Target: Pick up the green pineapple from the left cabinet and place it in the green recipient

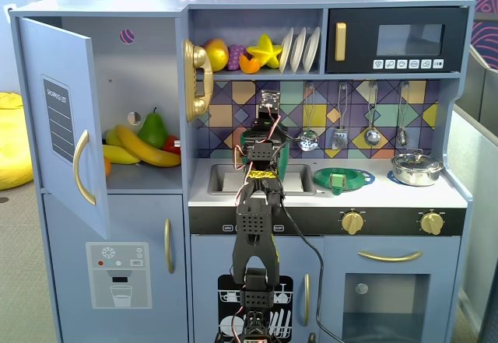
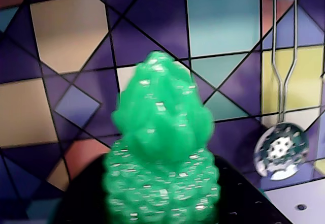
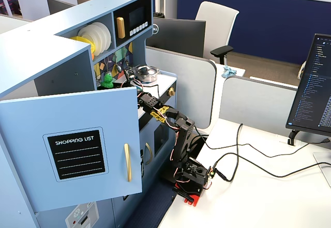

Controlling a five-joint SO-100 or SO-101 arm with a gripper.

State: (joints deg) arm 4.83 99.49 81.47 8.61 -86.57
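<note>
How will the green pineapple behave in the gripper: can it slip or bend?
The green pineapple looks like rigid moulded plastic, so probably stiff and light. Its bumpy skin likely resists slipping, though the glossy sheen may reduce friction. Its tapered leafy top might tip once released.

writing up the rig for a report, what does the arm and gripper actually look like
The arm is built of black plastic segments, some faces perforated with small holes, with boxy black servo blocks at the joints. A yellow band with dark markings wraps one upper joint. Thin red and white wires loop between joints, and black cables trail from the red-edged base across the white table. The gripper shows as matte black dotted plastic.
</note>
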